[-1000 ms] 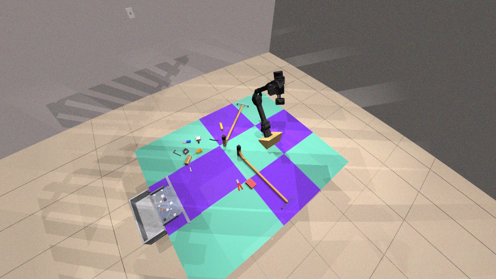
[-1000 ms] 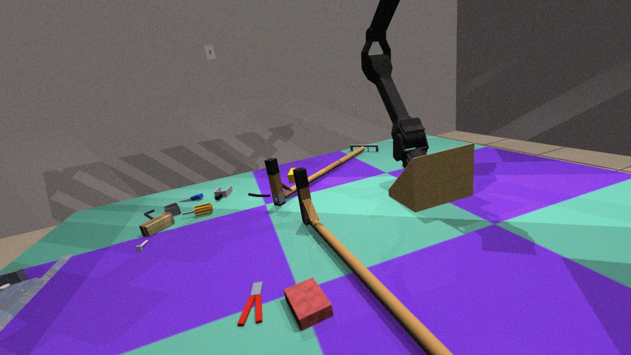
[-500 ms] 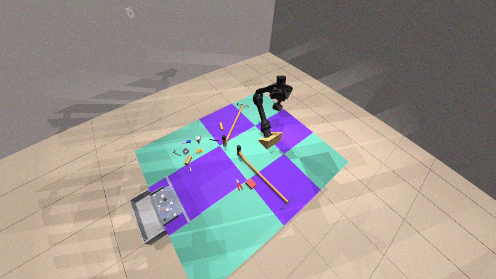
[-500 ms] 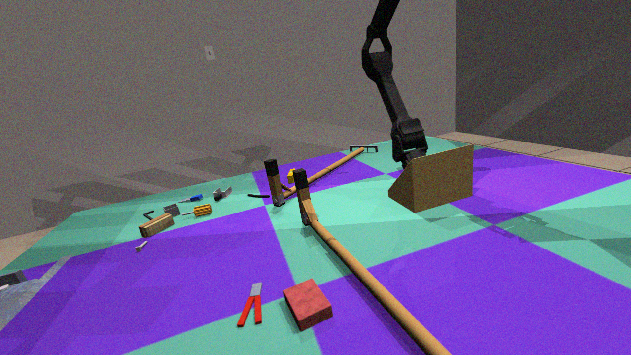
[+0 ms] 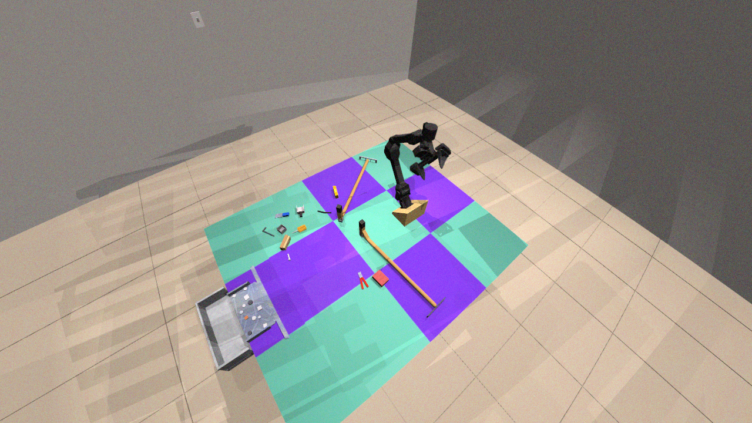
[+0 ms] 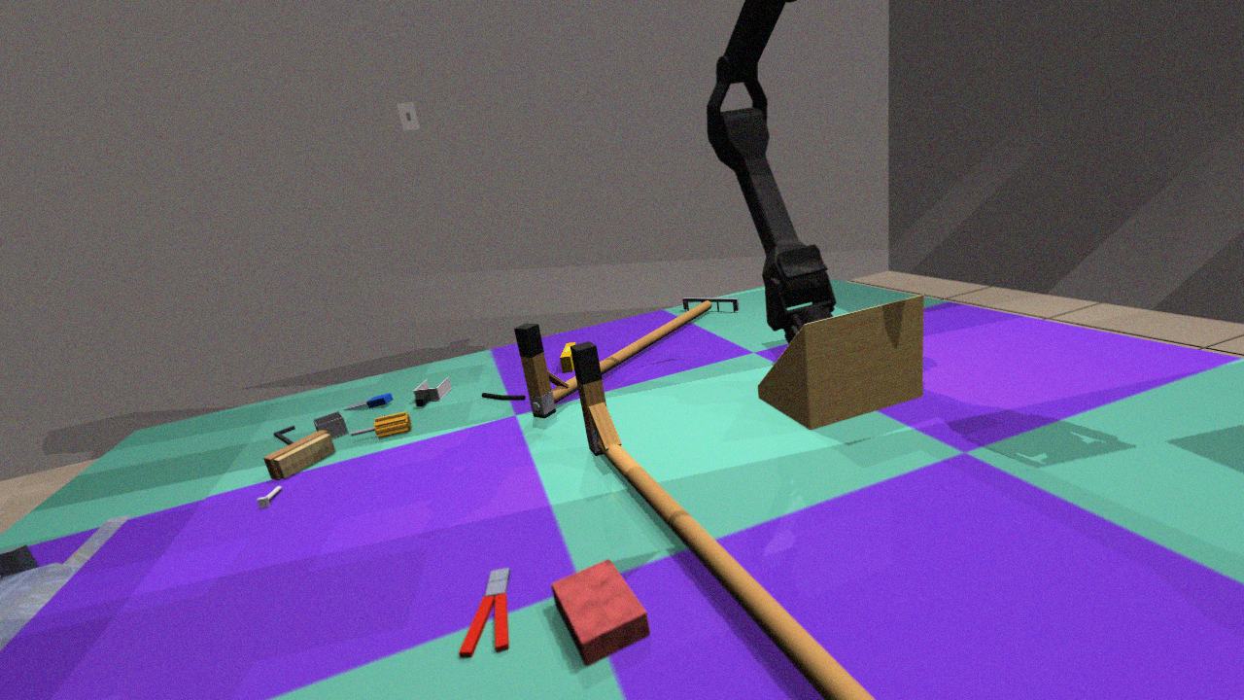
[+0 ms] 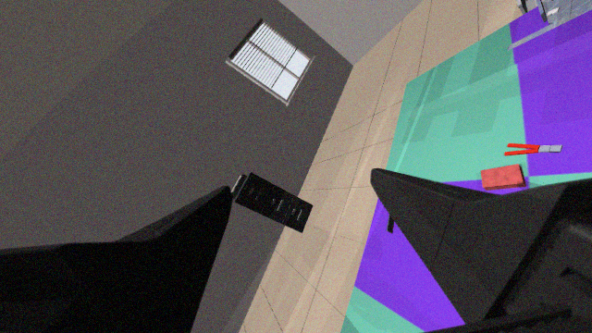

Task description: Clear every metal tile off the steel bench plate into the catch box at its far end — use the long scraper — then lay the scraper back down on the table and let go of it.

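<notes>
The long scraper [image 5: 395, 267] [image 6: 696, 531] lies on the checkered mat, its black grip standing upright near the mat's middle and its flat blade near the mat's edge. The steel bench plate [image 5: 269, 314] [image 6: 34, 583] carries several small metal tiles [image 5: 251, 310], with the grey catch box [image 5: 220, 328] at its far end. My gripper [image 5: 430, 164] [image 7: 301, 183] is open and empty. It hangs high in the air beside my base, far from the scraper and the plate.
A second long tool, a rake [image 5: 357, 181] [image 6: 635, 346], lies behind the scraper. A red block [image 5: 380, 278] [image 6: 600, 609] [image 7: 503, 177] and red pliers [image 5: 361, 280] [image 6: 487, 613] [image 7: 532, 149] lie next to the scraper's shaft. Several small tools [image 5: 286, 226] lie left. My wooden base wedge [image 5: 410, 211] [image 6: 847, 369] stands behind.
</notes>
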{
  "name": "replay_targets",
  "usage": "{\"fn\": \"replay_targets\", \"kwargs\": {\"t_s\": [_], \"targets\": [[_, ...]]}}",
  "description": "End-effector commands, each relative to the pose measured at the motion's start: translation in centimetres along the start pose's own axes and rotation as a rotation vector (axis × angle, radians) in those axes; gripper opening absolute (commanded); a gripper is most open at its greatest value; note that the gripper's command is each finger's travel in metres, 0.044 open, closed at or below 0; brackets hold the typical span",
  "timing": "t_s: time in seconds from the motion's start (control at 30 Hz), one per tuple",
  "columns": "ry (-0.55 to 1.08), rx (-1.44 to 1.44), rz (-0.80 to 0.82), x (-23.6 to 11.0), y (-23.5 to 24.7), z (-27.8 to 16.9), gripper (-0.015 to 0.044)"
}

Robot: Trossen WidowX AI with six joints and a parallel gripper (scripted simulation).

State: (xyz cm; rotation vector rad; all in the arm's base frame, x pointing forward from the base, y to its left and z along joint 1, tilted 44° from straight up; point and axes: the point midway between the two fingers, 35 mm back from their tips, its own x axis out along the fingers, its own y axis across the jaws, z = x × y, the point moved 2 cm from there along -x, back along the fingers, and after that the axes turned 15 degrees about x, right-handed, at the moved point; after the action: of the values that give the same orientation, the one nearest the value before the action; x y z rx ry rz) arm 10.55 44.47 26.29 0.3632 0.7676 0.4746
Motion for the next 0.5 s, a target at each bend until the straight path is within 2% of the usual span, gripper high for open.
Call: {"fn": "replay_targets", "kwargs": {"t_s": [0.0, 0.47], "targets": [[0.043, -0.112, -0.038, 0.9, -0.9, -0.8, 0.044], [0.21, -0.471, -0.142, 3.1, -4.4, -3.1, 0.044]]}}
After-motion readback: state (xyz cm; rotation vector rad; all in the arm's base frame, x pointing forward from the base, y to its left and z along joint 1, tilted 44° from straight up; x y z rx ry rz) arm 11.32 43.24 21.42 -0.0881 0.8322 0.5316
